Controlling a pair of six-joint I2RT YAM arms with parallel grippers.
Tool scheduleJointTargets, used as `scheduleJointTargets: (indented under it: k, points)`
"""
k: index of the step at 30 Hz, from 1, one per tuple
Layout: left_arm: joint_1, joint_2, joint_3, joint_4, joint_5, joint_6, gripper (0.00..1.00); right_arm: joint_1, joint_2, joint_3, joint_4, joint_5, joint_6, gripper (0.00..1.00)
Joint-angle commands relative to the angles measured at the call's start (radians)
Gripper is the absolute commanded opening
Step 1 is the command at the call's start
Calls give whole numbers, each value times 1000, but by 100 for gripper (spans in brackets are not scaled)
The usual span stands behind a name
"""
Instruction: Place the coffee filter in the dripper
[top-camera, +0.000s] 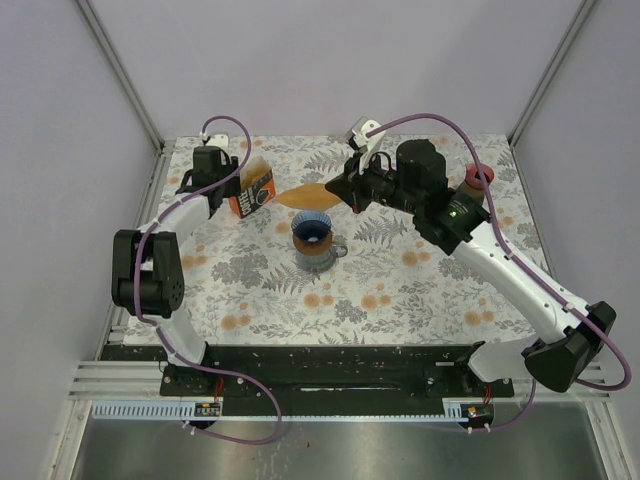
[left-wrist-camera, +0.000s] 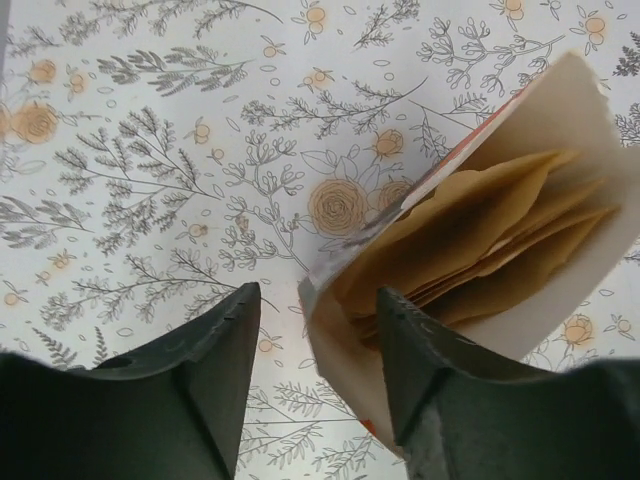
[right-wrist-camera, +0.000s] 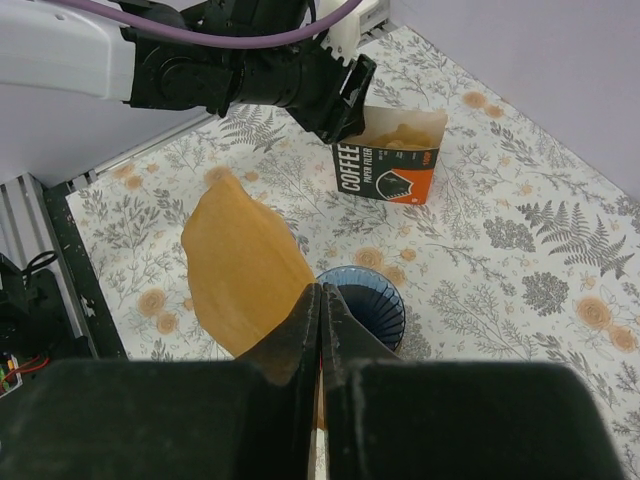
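Floral table (top-camera: 400, 290); our right gripper (right-wrist-camera: 320, 298) clamps the coffee filter (right-wrist-camera: 240, 260) near the dripper (right-wrist-camera: 378, 298), our left gripper (left-wrist-camera: 318, 295) parted, straddling the box (left-wrist-camera: 585, 115) wall.

Bright, even, diffuse light falls from above on the surface (top-camera: 400, 290), leaving only soft, faint shadows. The overhead view is sharp, and its frame posts (top-camera: 118, 70) splay toward the edges. In the wrist views the left pincer (left-wrist-camera: 315, 310) and right pincer (right-wrist-camera: 318, 295) loom dark and blurred, while the coffee filter (right-wrist-camera: 240, 265) is sharp.
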Motion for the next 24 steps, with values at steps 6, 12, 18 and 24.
scheduleJointTargets:
  k: [6,12,18,24]
  points:
    - [4,-186,85,-50,32,9,77,-8,-54,-2,14,-4,101,0]
    - [3,-337,173,-220,245,40,83,-10,-41,10,6,-9,140,0]
    - [-26,-473,245,-468,637,173,85,-19,11,23,16,-37,148,0]
    - [-150,-515,322,-645,737,244,89,-53,67,15,65,-150,157,0]
